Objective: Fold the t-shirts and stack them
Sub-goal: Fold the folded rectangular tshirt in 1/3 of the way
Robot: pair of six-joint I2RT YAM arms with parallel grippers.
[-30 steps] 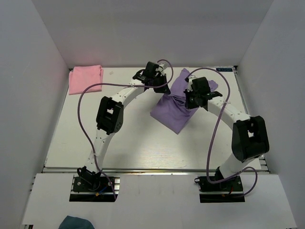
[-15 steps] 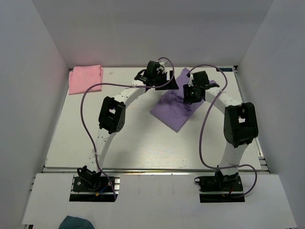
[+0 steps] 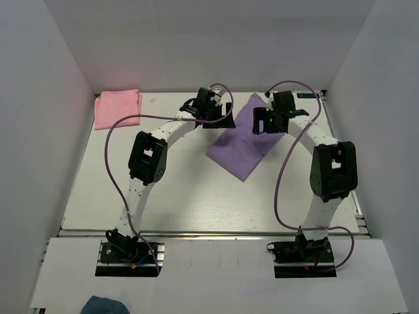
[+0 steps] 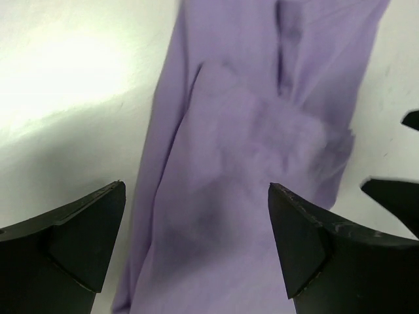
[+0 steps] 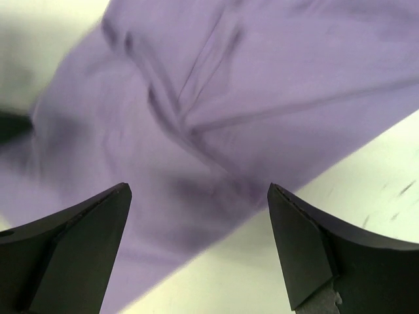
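Note:
The lavender-purple t-shirt (image 3: 243, 142) lies folded on the table, slanting from back right to front middle. My left gripper (image 3: 221, 116) hovers open over its back left edge; in the left wrist view the purple cloth (image 4: 249, 163) lies loose below the spread fingers (image 4: 85, 229). My right gripper (image 3: 264, 122) is open above the shirt's back right part, and the right wrist view shows wrinkled purple cloth (image 5: 216, 111) under it with nothing pinched. The pink t-shirt (image 3: 118, 108) sits folded in the back left corner.
White walls close in the table (image 3: 163, 190) on the left, back and right. A metal rail (image 3: 196, 232) runs along the near edge. Purple cables loop off both arms. A dark teal cloth (image 3: 105, 305) lies below the left base.
Both grippers have gone from shut on the purple shirt to open, letting it drop flat. The right arm moved toward the back, and the bunched cloth has spread out.

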